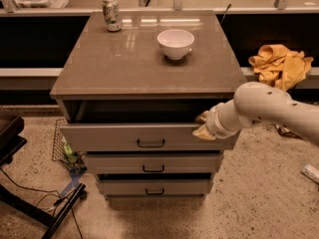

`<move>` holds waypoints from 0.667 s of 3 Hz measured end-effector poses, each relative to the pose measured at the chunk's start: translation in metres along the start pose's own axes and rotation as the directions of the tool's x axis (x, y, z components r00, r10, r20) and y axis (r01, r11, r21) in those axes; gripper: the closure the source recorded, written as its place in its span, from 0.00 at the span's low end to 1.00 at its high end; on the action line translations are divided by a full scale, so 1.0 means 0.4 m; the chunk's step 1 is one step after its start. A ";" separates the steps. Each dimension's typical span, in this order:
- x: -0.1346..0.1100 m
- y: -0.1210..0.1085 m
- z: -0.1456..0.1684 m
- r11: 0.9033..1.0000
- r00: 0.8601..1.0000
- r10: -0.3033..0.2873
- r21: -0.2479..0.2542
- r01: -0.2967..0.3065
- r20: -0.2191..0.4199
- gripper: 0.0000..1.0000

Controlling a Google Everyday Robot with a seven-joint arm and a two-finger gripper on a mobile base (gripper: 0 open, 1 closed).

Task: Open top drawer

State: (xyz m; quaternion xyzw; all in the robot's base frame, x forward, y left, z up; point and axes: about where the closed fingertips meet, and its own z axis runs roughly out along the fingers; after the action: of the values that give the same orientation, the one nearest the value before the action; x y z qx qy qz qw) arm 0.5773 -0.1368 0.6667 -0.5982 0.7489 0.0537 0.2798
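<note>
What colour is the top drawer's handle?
Black bar handle, camera view; gripper at grey-taupe top drawer's right edge.

The white arm [269, 108] stretches in from the right, claw [203, 125] pointing left at mid-height.
</note>
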 end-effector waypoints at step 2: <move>0.000 0.010 -0.009 1.000 1.000 0.007 -0.009 -0.007 0.002 1.00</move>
State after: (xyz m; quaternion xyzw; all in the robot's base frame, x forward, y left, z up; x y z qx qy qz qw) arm 0.5725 -0.1370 0.6688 -0.5970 0.7504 0.0588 0.2776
